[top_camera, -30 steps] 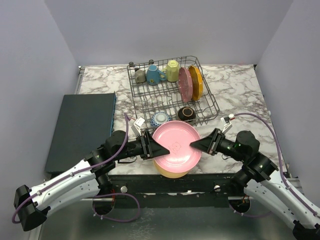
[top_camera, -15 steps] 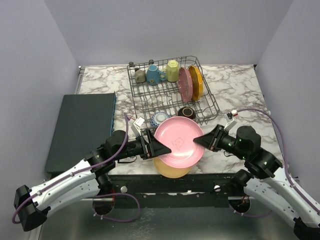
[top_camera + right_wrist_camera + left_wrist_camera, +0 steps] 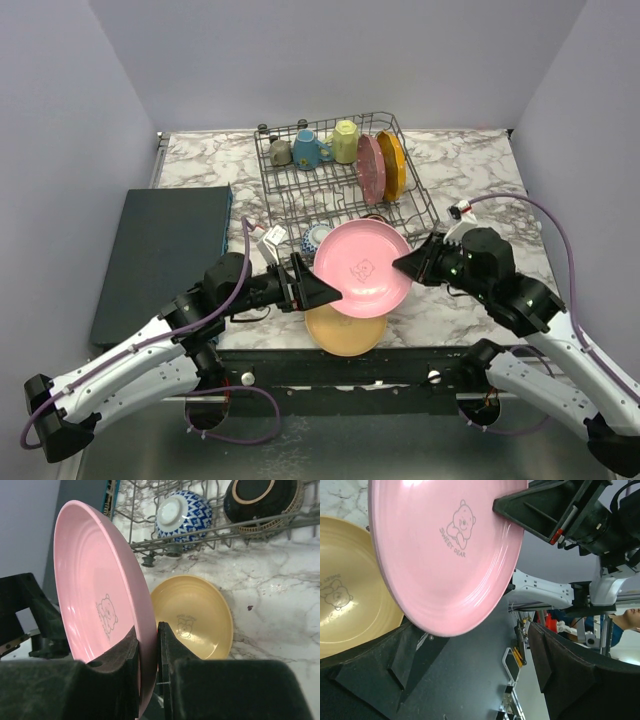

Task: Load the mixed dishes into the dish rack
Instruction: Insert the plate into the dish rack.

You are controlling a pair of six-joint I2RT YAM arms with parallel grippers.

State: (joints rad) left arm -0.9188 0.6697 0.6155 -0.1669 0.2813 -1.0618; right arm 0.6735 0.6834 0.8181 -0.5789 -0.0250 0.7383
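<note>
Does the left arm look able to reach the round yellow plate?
Probably yes: the open left gripper is beside the round yellow plate, and the right gripper holds the round pink plate tilted above it.

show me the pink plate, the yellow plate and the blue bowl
pink plate (image 3: 362, 268): top view, centre of its face
yellow plate (image 3: 196, 616): right wrist view, middle of its well
blue bowl (image 3: 176, 511): right wrist view, its white foot

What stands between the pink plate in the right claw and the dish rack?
Nothing visible lies between the pink plate and the dish rack. A blue patterned bowl and a dark bowl occupy the rack's near row.
</note>
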